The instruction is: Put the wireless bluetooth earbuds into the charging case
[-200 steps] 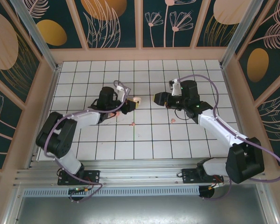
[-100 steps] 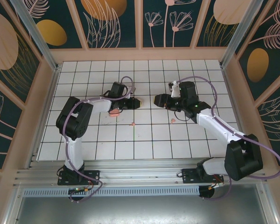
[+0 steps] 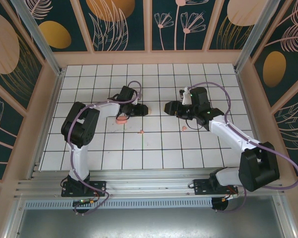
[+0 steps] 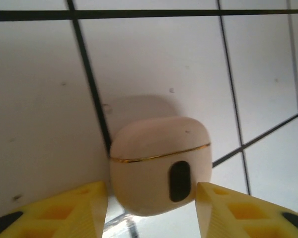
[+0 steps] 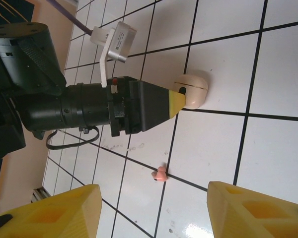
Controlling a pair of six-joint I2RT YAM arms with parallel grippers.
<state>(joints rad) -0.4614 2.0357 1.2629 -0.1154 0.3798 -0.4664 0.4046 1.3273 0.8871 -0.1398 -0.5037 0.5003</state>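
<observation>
moved: left arm [image 3: 97,111] has swung its elbow up and inward from the low, outward pose of a second ago. its forearm now runs straight to the charging case [image 3: 144,108]. the case has kept its tile, and the right arm [image 3: 228,131] has barely shifted.
charging case: pale beige, lid closed, resting on the white tiled table [image 3: 188,148].
case axis: in the left wrist view the gold seam [image 4: 159,154] runs across from finger to finger. the lid half points away from the camera, and a dark oval [image 4: 179,181] on the lower half faces it.
left gripper [image 4: 151,193]: yellow fingers apart, one on each side of the case. a sliver of tile shows beside one finger; whether the other touches the case i cannot tell.
right gripper [image 5: 154,191]: fingers spread wide with nothing between them. it hangs near the case, on the side opposite the left gripper, pointing at it.
pinkish earbud [image 5: 160,174]: lies on the table apart from the case, toward the arm bases, on a grid line. it is too small to tell its long axis.
second pinkish earbud [image 3: 184,128]: lies well apart from the case, under the right arm; its heading is unreadable.
pinkish-red lump [image 3: 121,119]: near the case, beside the left forearm. i cannot tell what it is.
</observation>
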